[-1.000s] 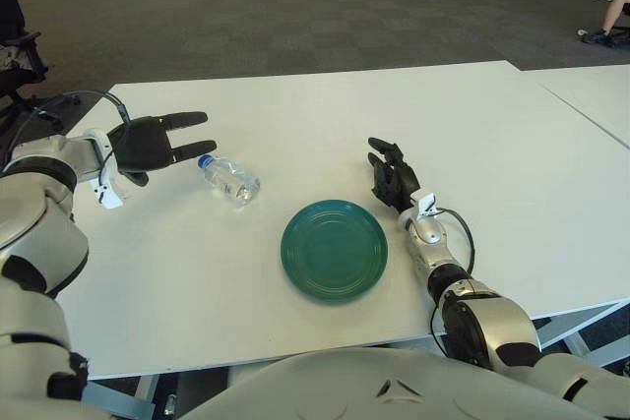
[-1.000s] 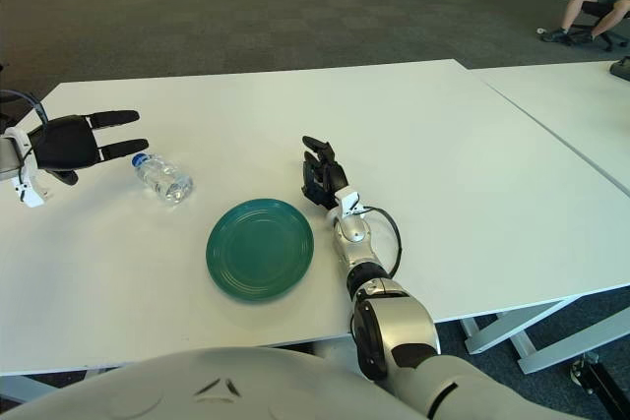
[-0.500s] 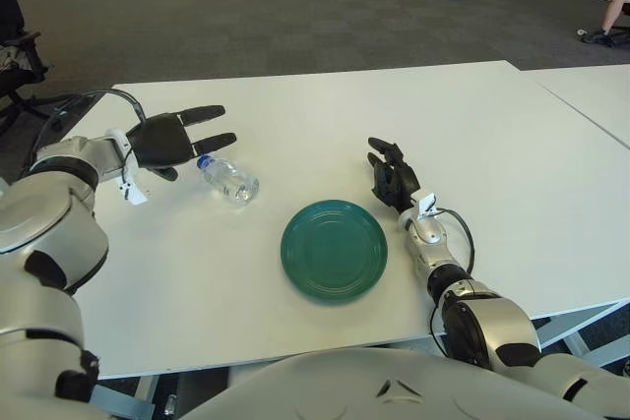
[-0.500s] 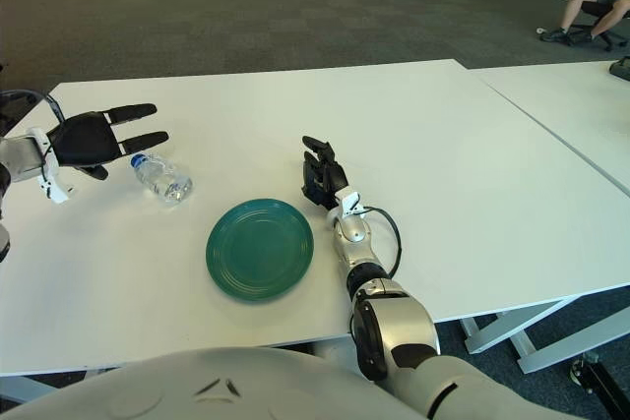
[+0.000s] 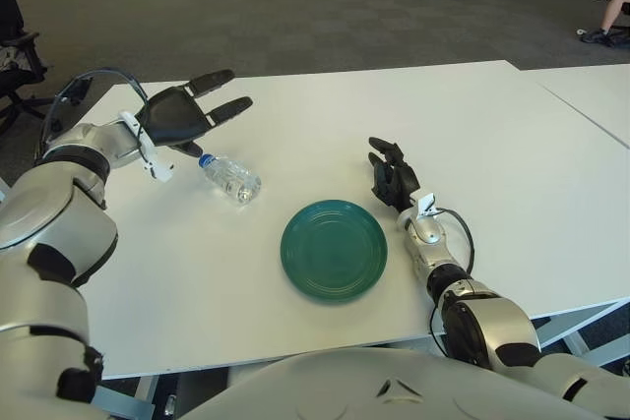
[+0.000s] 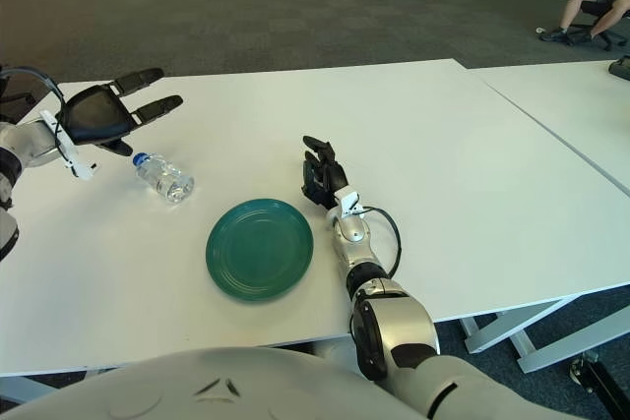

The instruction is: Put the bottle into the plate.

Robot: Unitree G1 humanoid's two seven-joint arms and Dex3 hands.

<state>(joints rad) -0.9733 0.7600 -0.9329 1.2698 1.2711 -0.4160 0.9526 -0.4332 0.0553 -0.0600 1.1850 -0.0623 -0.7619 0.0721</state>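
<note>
White table (image 5: 295, 115), clear blue-capped bottle (image 5: 230, 177)

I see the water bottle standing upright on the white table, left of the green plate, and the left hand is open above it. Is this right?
Not quite. The water bottle is lying on its side, not upright, as the left eye view shows. The rest holds: it is on the white table, left of the green plate, and the left hand is open above it, holding nothing.
</note>
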